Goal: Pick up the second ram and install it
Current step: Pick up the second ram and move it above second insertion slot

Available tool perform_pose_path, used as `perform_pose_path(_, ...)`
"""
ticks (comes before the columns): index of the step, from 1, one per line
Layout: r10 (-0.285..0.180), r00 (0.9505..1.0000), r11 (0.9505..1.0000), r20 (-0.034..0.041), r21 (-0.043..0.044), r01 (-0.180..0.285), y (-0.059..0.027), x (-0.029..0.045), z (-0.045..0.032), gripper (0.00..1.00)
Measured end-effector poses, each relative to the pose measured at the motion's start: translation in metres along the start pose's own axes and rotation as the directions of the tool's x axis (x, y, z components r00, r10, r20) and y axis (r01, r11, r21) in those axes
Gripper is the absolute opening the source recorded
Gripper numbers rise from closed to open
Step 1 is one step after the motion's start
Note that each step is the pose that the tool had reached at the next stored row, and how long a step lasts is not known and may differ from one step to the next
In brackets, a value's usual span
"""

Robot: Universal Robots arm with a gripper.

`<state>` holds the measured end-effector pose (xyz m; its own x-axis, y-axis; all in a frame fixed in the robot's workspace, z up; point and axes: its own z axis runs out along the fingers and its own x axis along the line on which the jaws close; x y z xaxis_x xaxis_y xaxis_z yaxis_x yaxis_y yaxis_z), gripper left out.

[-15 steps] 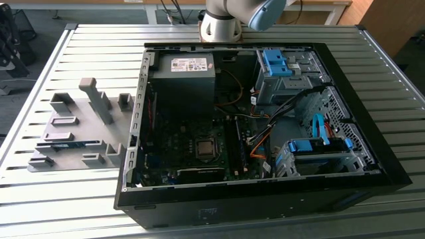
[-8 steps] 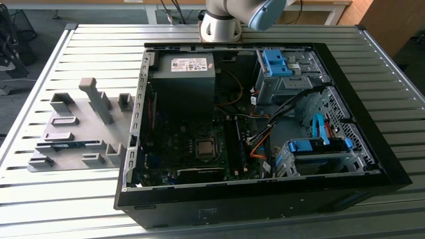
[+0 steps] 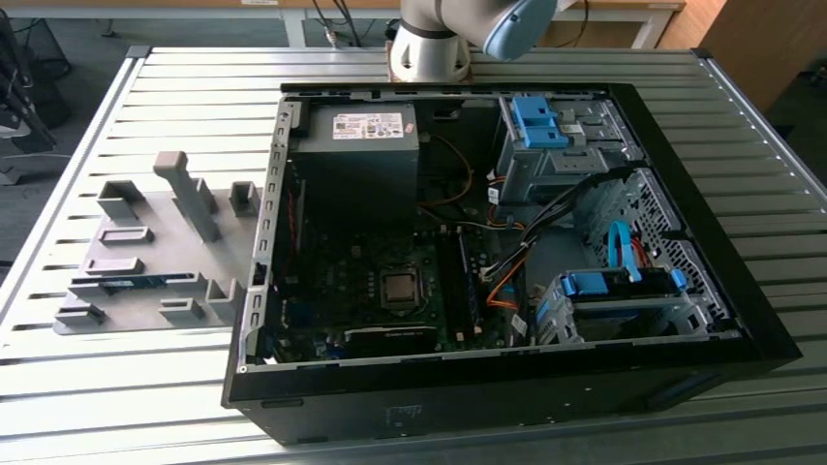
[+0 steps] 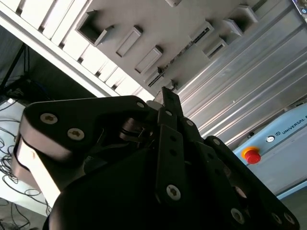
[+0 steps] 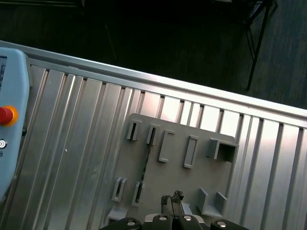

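The black two-fingered claw (image 5: 172, 201) looks closed, tips together and empty. Lowered like that, it would likely knock the thin top edge of the long blue circuit-board ram stick (image 5: 145, 163), or skew it in its holders, instead of straddling it. That ram stick stands on edge in the grey slotted fixture plate (image 5: 177, 175) on the ribbed aluminium tabletop (image 5: 72, 143) — near the claw, off to one side, not touching.

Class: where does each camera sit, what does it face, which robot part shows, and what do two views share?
Exterior view: off the arm, high, facing down on computer case and grey tray; arm shows.
First wrist view: on the wrist, facing the grey tray; gripper shows.
Second wrist view: on the wrist, facing the grey tray; gripper shows.
Shared: grey tray.
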<state>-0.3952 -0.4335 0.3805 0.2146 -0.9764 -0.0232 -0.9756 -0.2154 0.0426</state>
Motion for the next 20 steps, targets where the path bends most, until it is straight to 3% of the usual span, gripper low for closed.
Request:
perform_pose_path(5,-0.046,0.9989,0.9989,-0.0022,-0.0012,0.046,0.0000,0.0000,0.0004,0.11)
perform_pose_path(9,-0.108,0.9941,0.9941,-0.0048,-0.0026,0.108,-0.0001,0.0001,0.0015,0.11)
perform_pose_path(11,-0.115,0.9934,0.9934,-0.0051,-0.0027,0.115,0.0005,0.0001,0.0032,0.11)
perform_pose_path(16,-0.042,0.9991,0.9991,-0.0031,0.0002,0.042,0.0004,0.0002,0.0085,0.11)
perform_pose_path(20,0.015,0.9999,0.9999,-0.0008,0.0017,-0.015,0.0002,0.0004,0.0130,0.11)
